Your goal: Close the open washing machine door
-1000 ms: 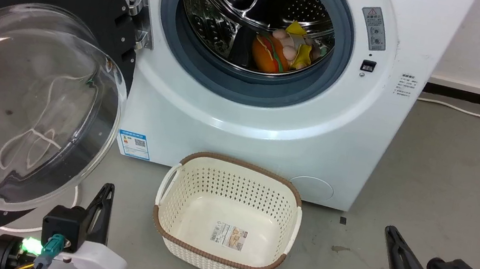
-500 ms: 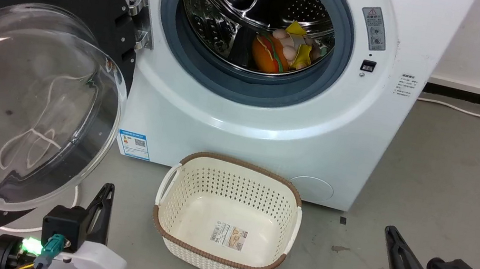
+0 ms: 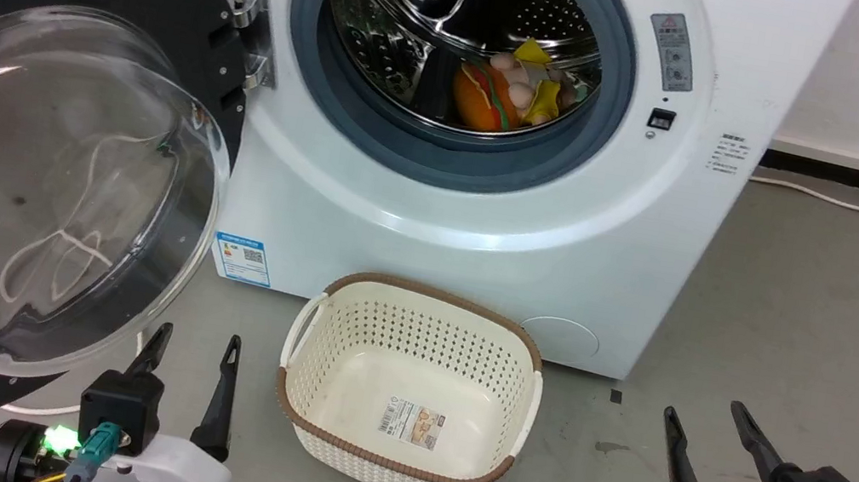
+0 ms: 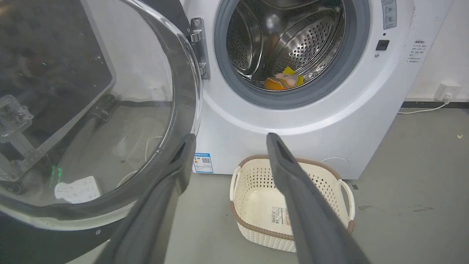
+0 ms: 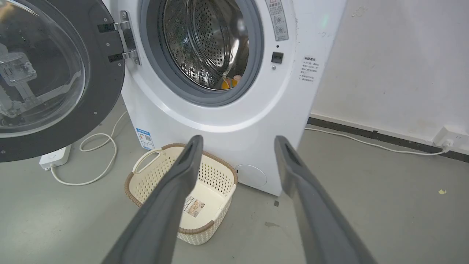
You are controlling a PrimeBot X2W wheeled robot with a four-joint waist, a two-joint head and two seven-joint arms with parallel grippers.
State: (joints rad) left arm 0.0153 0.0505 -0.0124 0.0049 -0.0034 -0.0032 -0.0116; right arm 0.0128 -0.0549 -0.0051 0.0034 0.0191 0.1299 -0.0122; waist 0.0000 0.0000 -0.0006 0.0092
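The washing machine [image 3: 484, 224] [image 4: 322, 121] [image 5: 234, 121] is a white front-loader with its steel drum exposed and soft toys inside. Its door [image 3: 44, 171] [image 4: 91, 110] [image 5: 55, 80], black-rimmed with a bulging glass bowl, is swung wide open to the left on a metal hinge [image 3: 253, 23]. My left gripper [image 3: 194, 342] [image 4: 227, 141] is open, low at the left, just below and right of the door's glass bowl, not touching it. My right gripper [image 3: 704, 414] [image 5: 238, 143] is open at the lower right, over the floor, holding nothing.
A cream perforated basket [image 3: 310, 343] [image 4: 344, 190] [image 5: 146, 161] with a brown rim stands empty on the floor before the machine. A white power strip [image 5: 55, 157] and cable [image 5: 106, 154] lie under the door. Grey floor stretches to the right, up to a white wall.
Both grippers have opened: each showed a single closed finger pair before, and now the two fingers stand apart. The door and basket have not moved.
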